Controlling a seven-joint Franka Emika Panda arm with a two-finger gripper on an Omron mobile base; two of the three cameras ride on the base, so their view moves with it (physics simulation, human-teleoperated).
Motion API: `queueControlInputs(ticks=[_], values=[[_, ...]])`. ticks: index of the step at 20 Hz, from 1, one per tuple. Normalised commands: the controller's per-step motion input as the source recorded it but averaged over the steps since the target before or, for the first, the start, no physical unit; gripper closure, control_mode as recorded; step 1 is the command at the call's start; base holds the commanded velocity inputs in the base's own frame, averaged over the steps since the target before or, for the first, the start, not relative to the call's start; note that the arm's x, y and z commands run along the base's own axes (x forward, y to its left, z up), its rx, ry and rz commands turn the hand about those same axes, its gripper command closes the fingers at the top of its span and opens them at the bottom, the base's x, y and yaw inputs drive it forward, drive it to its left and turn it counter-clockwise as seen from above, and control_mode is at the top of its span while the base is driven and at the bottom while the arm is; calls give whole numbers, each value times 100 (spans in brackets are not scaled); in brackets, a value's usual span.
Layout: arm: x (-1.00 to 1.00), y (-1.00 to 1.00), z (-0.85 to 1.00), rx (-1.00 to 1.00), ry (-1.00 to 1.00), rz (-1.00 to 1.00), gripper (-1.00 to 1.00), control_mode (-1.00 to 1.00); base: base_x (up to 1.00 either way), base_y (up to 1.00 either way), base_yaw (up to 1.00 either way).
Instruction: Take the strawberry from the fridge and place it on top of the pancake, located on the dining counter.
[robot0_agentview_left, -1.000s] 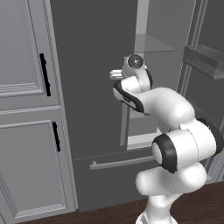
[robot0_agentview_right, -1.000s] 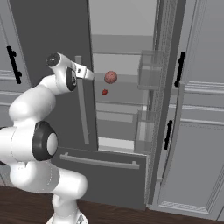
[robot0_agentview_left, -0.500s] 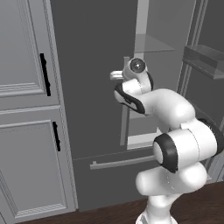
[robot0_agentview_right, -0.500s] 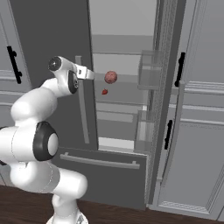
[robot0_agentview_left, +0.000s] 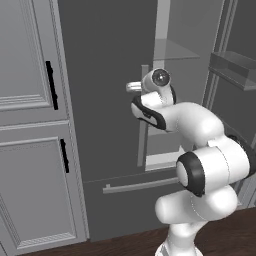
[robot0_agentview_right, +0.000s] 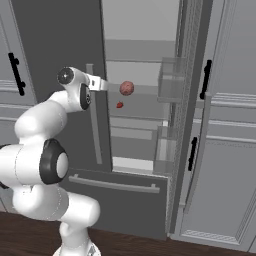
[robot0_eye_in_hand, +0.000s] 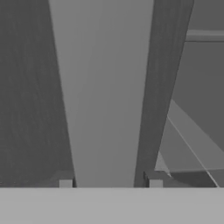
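One fridge (robot0_agentview_right: 60, 40) with right door swung open, gripper (robot0_eye_in_hand: 109, 183) straddling the closed left door's vertical bar handle (robot0_eye_in_hand: 105, 96), grip state unclear, two reddish lumps inside, larger lump (robot0_agentview_right: 127, 88) on shelf, smaller strawberry (robot0_agentview_right: 119, 105) lower.

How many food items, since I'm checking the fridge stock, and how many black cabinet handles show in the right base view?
Pinkish-red round item: 1
Smaller red item: 1
Black cabinet handles: 3
Total: 5
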Motion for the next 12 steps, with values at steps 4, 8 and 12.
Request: queueControlInputs(ticks=[4, 8, 12], values=[[-36, 4, 0, 0, 0, -3, 100, -100, 0, 0, 0], [-89, 13, -1, -1, 0, -17, 100, -100, 0, 0, 0], [-92, 31, -12, -3, 0, -22, 100, -100, 0, 0, 0]])
